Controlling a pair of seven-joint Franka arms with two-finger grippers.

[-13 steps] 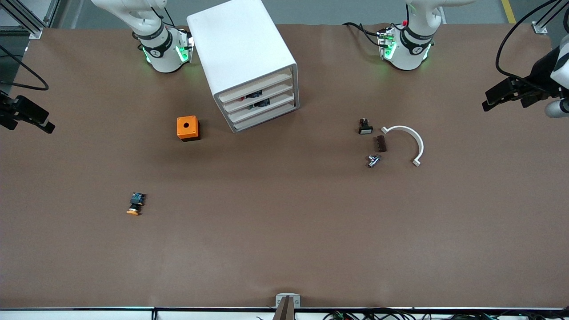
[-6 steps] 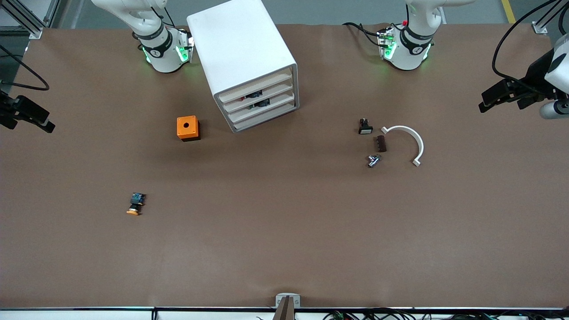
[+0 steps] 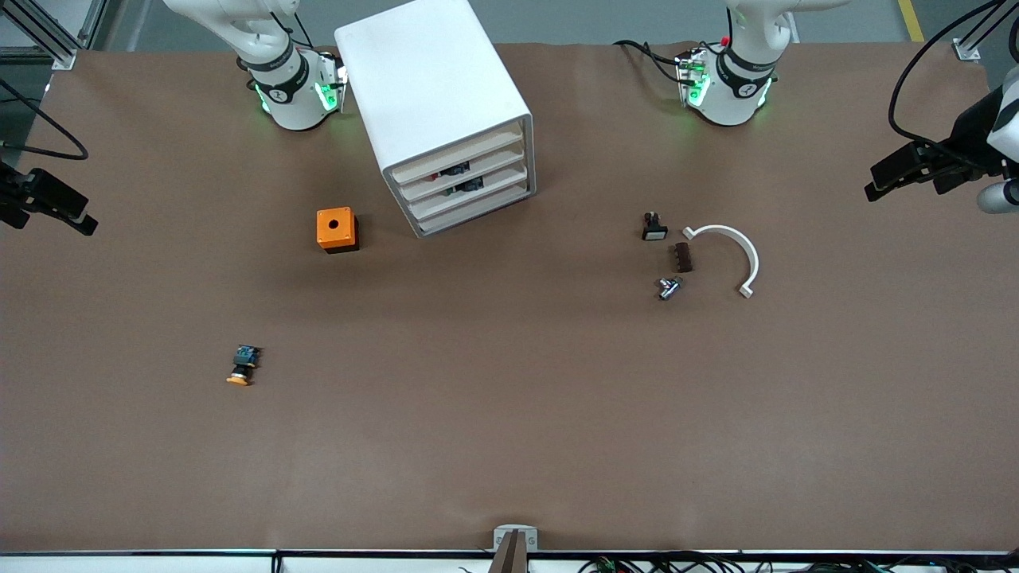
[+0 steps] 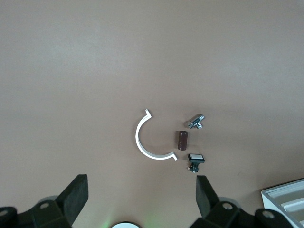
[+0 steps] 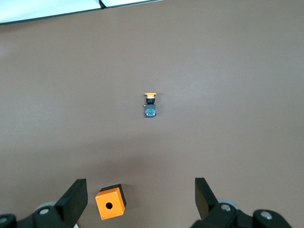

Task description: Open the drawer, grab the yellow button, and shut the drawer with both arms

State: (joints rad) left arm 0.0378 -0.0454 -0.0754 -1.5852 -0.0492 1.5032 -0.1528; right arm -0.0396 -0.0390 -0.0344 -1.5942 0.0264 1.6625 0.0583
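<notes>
The tall white cabinet (image 3: 434, 103) stands between the two arm bases, and its corner (image 4: 285, 199) shows in the left wrist view. Its top drawer (image 3: 455, 153) is shut, like the two below it. The button (image 3: 243, 364), orange cap and blue rear, lies on the table toward the right arm's end, nearer the front camera than the cabinet; the right wrist view shows the button (image 5: 150, 105) too. My right gripper (image 3: 48, 213) hangs open and empty at that end of the table, right gripper (image 5: 141, 191). My left gripper (image 3: 907, 179) hangs open and empty at the other end, left gripper (image 4: 141, 189).
An orange cube with a round hole (image 3: 337, 229) (image 5: 110, 202) sits beside the cabinet. Toward the left arm's end lie a black piece with a white face (image 3: 653, 228) (image 4: 195, 160), a brown block (image 3: 682, 257), a metal fitting (image 3: 668, 287) and a white curved bracket (image 3: 731, 253) (image 4: 142, 145).
The left gripper has wobbled slightly over its end of the table. The right gripper has shifted a little. Nothing on the table has moved.
</notes>
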